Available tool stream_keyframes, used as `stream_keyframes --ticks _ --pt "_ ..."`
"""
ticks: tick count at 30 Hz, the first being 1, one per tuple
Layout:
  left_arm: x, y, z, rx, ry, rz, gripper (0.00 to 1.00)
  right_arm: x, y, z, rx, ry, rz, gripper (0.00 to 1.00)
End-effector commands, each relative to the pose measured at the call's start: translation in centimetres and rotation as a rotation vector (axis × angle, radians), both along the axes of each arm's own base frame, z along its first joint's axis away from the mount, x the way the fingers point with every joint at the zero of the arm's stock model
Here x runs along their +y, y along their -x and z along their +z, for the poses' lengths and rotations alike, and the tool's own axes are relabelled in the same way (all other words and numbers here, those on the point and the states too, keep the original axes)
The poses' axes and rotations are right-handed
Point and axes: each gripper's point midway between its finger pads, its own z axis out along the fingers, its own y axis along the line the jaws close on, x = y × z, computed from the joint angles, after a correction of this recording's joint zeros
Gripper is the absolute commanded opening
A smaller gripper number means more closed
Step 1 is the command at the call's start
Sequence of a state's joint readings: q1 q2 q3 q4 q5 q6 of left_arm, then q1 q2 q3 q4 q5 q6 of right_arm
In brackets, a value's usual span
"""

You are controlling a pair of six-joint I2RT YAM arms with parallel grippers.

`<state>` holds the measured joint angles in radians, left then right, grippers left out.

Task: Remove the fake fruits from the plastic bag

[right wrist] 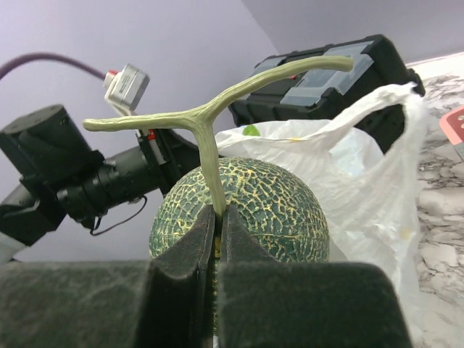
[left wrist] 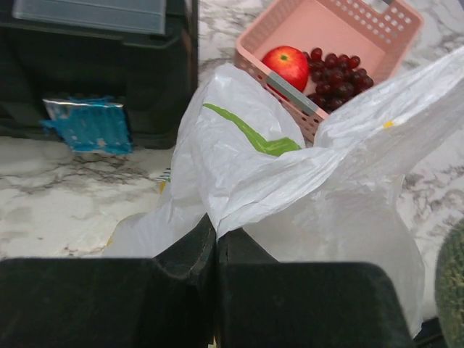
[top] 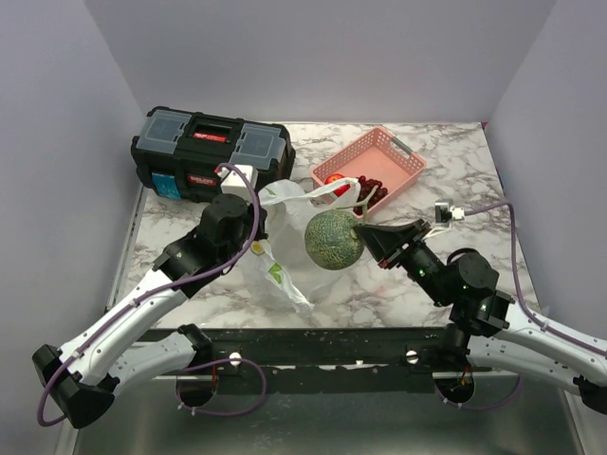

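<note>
My right gripper point(right wrist: 218, 214) is shut on the pale green stem point(right wrist: 206, 116) of the dull-green netted melon point(right wrist: 268, 210). In the top view the melon point(top: 334, 240) is out of the plastic bag point(top: 281, 248), just to its right, with the right gripper point(top: 365, 230) at its right side. My left gripper point(left wrist: 216, 232) is shut on a fold of the crinkly white plastic bag point(left wrist: 290, 167) and holds its top up. The red apple point(left wrist: 286, 65) and the dark red grapes point(left wrist: 337, 76) lie in the pink basket point(left wrist: 326, 22).
A black toolbox point(top: 209, 147) stands at the back left, with a blue packet point(top: 163, 185) against its front. The pink basket point(top: 403, 163) sits at the back, right of the bag. Grey walls close in the marble table on three sides.
</note>
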<state>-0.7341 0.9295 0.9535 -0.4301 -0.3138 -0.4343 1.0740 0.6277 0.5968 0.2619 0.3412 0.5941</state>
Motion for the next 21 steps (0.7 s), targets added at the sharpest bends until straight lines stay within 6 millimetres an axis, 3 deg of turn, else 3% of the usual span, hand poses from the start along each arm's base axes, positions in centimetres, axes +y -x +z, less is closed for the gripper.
stream_keyframes --ticks 1,4,9,17,21 --pt "4.4 -1.0 -0.1 -0.033 -0.035 0.231 0.0 -2.1 -0.4 3.0 0.025 -0.11 -0.073 0.01" --pt "6.3 -1.4 -1.5 0.001 -0.031 0.359 0.0 -2.6 -0.7 3.4 0.019 -0.083 -0.104 0.01" --pt "8.6 -1.1 -2.1 0.054 0.004 0.488 0.0 -4.0 -2.2 1.5 0.09 0.018 -0.227 0.01" --pt "10.4 -0.6 -0.2 -0.029 0.051 0.527 0.0 -6.9 -4.5 -0.8 0.122 0.21 -0.452 0.01" --pt "10.8 -0.7 -0.5 -0.076 0.098 0.54 0.0 -6.6 -5.5 -2.2 0.131 0.306 -0.502 0.01"
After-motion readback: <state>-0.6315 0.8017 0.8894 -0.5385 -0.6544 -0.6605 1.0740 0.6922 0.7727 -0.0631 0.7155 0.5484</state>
